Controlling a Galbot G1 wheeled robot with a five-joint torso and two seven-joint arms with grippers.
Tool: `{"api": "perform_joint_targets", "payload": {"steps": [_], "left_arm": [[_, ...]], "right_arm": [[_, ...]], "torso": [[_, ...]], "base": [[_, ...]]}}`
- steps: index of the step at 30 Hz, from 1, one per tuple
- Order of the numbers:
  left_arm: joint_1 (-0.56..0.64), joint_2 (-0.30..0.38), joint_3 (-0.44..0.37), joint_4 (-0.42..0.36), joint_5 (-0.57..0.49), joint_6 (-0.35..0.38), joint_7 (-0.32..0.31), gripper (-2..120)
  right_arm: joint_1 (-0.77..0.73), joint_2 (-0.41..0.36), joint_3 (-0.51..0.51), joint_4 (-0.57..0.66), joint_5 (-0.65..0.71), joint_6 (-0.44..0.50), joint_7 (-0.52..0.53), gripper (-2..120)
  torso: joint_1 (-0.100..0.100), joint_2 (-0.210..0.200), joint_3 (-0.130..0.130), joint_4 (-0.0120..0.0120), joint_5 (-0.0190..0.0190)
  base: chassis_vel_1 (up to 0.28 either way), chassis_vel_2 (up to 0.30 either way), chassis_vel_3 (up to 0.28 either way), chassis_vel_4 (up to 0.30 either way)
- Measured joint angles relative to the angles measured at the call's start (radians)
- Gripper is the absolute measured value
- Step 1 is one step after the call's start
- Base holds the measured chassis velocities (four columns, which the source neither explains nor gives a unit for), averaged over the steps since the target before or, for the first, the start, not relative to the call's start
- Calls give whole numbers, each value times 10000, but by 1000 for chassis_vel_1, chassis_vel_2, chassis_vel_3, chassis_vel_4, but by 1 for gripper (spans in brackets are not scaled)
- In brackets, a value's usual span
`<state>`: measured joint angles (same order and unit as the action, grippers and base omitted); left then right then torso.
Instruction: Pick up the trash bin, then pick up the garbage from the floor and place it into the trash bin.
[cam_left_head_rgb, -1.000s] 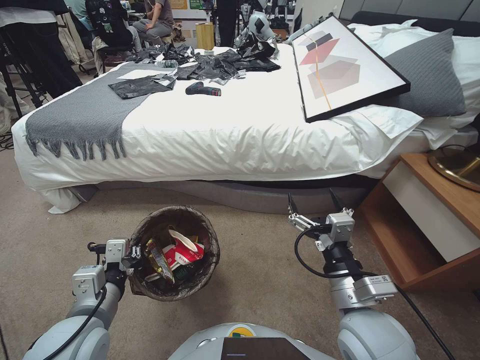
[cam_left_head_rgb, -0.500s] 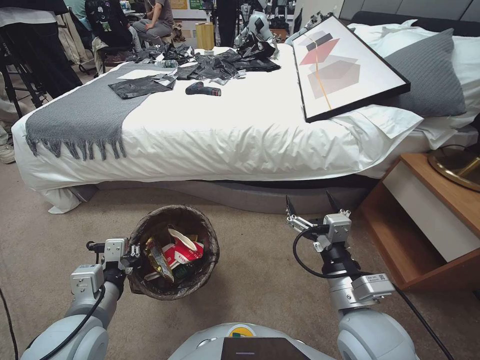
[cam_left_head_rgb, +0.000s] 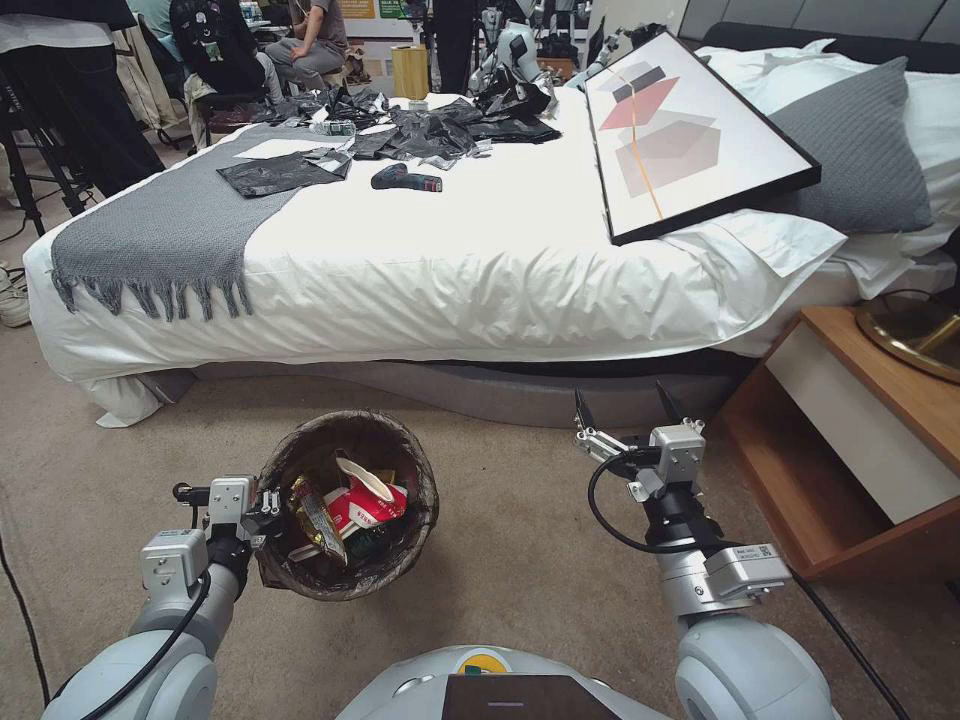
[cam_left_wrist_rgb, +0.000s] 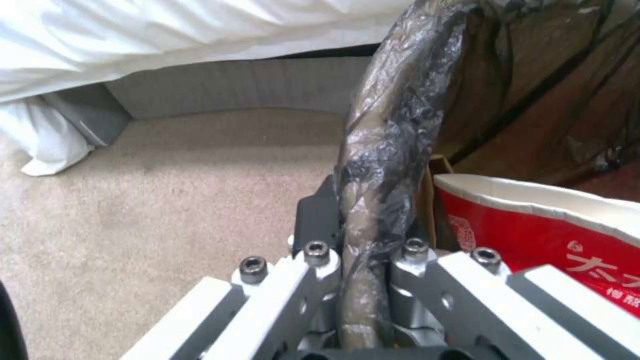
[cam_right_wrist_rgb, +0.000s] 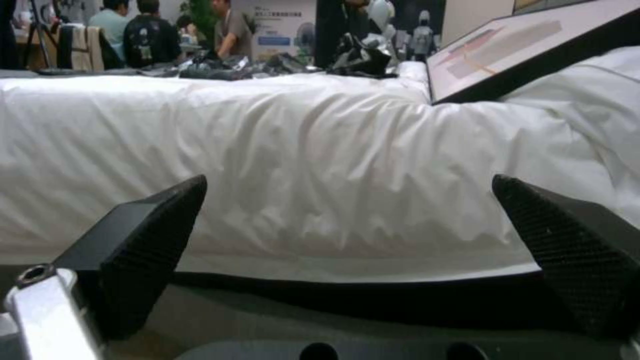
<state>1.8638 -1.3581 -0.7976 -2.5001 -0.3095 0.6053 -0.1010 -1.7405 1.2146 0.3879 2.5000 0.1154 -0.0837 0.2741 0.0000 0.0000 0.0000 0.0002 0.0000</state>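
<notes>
1. The bed (cam_left_head_rgb: 480, 260) is the widest thing ahead: smooth white sheet with soft wrinkles, a grey woven throw with a fringe over its foot end, and a padded grey base below. Its far end is cut off by the frame edge.
2. The floor (cam_left_head_rgb: 500, 570) in front of the bed is beige short-pile carpet, matte and even.
3. A framed picture (cam_left_head_rgb: 690, 130) lies tilted on the bed against a grey pillow; it is flat, rectangular, black-edged, with pale geometric shapes.
4. A wooden nightstand (cam_left_head_rgb: 860, 440) stands beside the bed's head end, partly cut off.
5. The trash bin (cam_left_head_rgb: 348, 505) sits in front of the bed near its foot half, round, lined with a crinkly dark brown bag folded over the rim. The bag hides its wall, and whether it rests on the carpet cannot be told.
6. The garbage (cam_left_head_rgb: 350, 505) lies inside the bin: a red-and-white crushed paper cup, a glossy yellow wrapper, darker scraps too jumbled to name.
7. The left claw (cam_left_head_rgb: 268, 505) is clamped on the bin's rim on the side away from the nightstand; the left wrist view shows the bagged rim (cam_left_wrist_rgb: 380, 200) pinched between metal fingers.
8. The right claw (cam_left_head_rgb: 628, 408) hangs in front of the bed base, nearer the nightstand, its black textured fingers (cam_right_wrist_rgb: 147, 235) spread wide with nothing between.
</notes>
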Motion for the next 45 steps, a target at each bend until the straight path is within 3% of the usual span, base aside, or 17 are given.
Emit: {"api": "perform_joint_targets", "payload": {"steps": [45], "left_arm": [[-16,-20,18,0,-10,27,-6,3]], "right_arm": [[97,6,87,0,-37,-284,119,100]], "torso": [[0,0,0,-2,0]], "base": [[0,0,0,0]]}}
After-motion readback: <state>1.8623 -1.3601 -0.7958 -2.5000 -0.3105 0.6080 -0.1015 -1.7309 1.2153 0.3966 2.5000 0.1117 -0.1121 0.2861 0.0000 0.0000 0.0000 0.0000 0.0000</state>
